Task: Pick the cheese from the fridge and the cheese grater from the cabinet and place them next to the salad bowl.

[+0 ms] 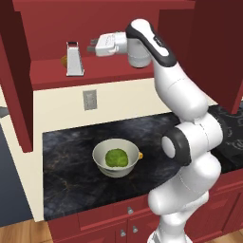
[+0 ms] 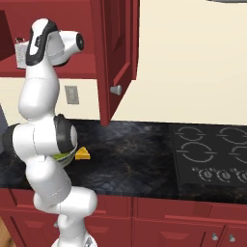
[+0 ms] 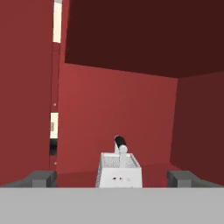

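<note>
The silver cheese grater (image 1: pixel 74 60) stands upright on the shelf of the open red cabinet (image 1: pixel 104 71). My gripper (image 1: pixel 89 47) is level with its top, just to its right, pointing at it with the jaws open and empty. In the hand view the cheese grater (image 3: pixel 119 170) sits a short way ahead, centred between the fingertips (image 3: pixel 42 178) of the gripper (image 3: pixel 113 179). On the dark counter below stands the salad bowl (image 1: pixel 102 163) with lettuce inside. The cheese (image 2: pixel 83 154), a small orange wedge, lies beside it. The fridge is out of view.
A brown ball (image 1: pixel 63 60) sits behind the grater on the shelf. Open cabinet doors hang at the left (image 1: pixel 16 80) and right (image 2: pixel 116 58). A wall outlet (image 1: pixel 89 99) is under the shelf. A black cooktop (image 2: pixel 212 154) lies right of the counter (image 1: pixel 66 161).
</note>
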Motion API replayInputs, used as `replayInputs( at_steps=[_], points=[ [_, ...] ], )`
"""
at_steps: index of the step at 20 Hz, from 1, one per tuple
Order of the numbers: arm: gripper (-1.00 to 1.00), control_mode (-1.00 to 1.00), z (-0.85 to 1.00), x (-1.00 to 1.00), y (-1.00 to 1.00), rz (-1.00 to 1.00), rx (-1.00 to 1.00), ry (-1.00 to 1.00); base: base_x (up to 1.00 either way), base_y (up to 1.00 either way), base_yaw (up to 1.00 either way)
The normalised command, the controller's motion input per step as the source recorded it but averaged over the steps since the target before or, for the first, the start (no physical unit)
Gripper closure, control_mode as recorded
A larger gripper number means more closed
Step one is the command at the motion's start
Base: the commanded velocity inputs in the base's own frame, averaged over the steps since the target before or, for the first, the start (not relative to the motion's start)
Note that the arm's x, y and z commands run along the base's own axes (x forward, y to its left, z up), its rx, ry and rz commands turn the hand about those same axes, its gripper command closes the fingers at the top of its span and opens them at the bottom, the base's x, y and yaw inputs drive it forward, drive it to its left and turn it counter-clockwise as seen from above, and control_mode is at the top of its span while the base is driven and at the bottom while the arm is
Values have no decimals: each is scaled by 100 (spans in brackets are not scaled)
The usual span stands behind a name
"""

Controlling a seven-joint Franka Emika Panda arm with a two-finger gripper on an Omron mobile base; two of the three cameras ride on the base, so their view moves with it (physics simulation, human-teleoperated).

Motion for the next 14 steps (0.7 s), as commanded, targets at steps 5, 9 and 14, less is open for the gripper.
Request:
replayInputs(
  at_steps=[5,9,14],
  points=[
    [-100,-100,0,22,1,0,0,1,0,0,0],
    [-100,-100,0,3,0,0,0,0,0,0,0],
    [-100,-100,-7,7,2,0,0,-4,0,0,0]
  ],
)
